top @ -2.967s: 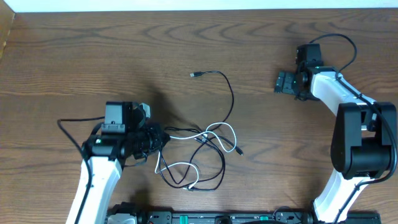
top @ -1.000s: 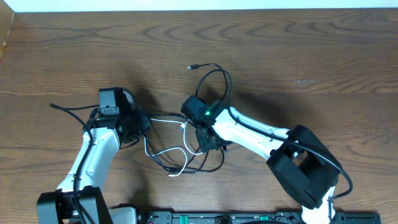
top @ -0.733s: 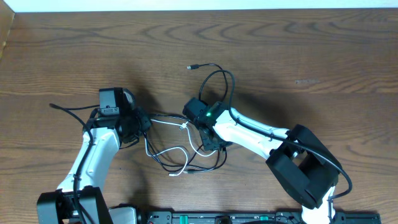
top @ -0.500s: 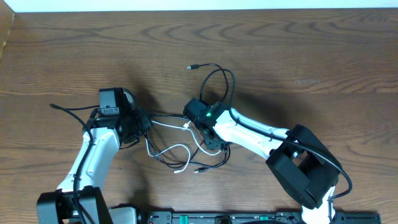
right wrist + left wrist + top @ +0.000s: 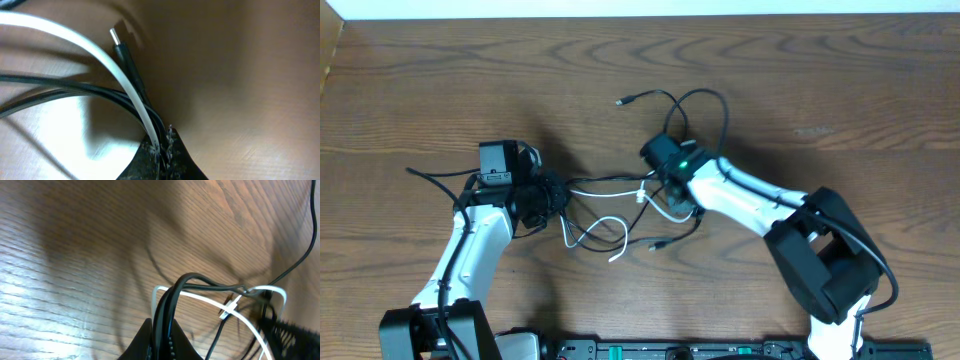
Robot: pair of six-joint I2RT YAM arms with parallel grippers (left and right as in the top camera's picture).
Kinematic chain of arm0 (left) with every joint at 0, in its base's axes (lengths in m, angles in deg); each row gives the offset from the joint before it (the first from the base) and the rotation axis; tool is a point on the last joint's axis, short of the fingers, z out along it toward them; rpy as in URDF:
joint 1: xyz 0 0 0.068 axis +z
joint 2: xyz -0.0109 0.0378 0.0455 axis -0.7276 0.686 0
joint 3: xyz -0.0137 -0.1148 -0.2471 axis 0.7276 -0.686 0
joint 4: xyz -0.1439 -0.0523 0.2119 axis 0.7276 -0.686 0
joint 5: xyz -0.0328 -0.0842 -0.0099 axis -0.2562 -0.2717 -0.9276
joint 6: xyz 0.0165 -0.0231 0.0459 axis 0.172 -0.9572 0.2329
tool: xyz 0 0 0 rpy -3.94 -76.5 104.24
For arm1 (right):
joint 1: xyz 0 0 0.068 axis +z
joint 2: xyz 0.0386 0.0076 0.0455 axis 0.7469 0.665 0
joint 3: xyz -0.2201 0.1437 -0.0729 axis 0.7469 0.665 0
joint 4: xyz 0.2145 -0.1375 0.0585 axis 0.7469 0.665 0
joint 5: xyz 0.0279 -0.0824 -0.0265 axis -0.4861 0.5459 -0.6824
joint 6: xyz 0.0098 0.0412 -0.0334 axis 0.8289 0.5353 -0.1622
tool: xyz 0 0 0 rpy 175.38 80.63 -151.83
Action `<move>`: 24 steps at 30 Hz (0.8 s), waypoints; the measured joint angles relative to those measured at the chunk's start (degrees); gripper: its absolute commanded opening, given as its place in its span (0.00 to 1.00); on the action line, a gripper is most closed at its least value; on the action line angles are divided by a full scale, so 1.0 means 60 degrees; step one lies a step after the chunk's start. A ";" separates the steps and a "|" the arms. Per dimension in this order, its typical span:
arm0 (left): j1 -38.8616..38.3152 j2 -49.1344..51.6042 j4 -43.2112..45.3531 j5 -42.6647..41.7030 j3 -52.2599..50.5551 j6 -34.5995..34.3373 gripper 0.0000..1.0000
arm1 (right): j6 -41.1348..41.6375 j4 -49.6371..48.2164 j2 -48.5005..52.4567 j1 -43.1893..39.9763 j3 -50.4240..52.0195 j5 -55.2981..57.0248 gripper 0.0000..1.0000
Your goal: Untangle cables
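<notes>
A tangle of thin black cables [image 5: 703, 92] and one white cord [image 5: 603, 219] stretches across the middle of the table between my two grippers. My left gripper [image 5: 552, 195] is shut on the left end of the bundle. In the left wrist view its jaws [image 5: 163, 342] pinch black cords, while the white cord [image 5: 200, 298] arcs just beyond. At the tangle's right end my right gripper [image 5: 677, 195] is shut on the cords. The right wrist view has the white cord [image 5: 102, 60] and black strands running into the closed jaws [image 5: 161, 147]. A black plug [image 5: 124, 50] lies beside them.
One loose black plug end [image 5: 620, 101] lies toward the far side of the wooden table [image 5: 840, 70]. A white plug end [image 5: 614, 258] and a black plug end [image 5: 656, 243] lie toward the near side. Thick arm wires trail left of the left arm [image 5: 425, 178].
My right gripper has shut on the cords and moved right and away, dragging the tangle and its upper black loop with it. The left gripper has stayed shut in place.
</notes>
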 measured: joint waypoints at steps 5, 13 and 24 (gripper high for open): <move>0.0000 0.0004 0.0062 -0.0200 0.0000 0.0000 0.08 | -0.0317 -0.1344 0.0000 -0.0714 0.0080 -0.0153 0.01; 0.0000 0.0004 0.0149 -0.0328 0.0000 -0.0007 0.08 | -0.0776 -0.3432 0.0000 -0.0991 0.0113 -0.0299 0.01; 0.0000 0.0004 0.0186 -0.0331 0.0000 -0.0007 0.08 | -0.1093 -0.5067 0.0000 -0.0991 0.0120 -0.0076 0.01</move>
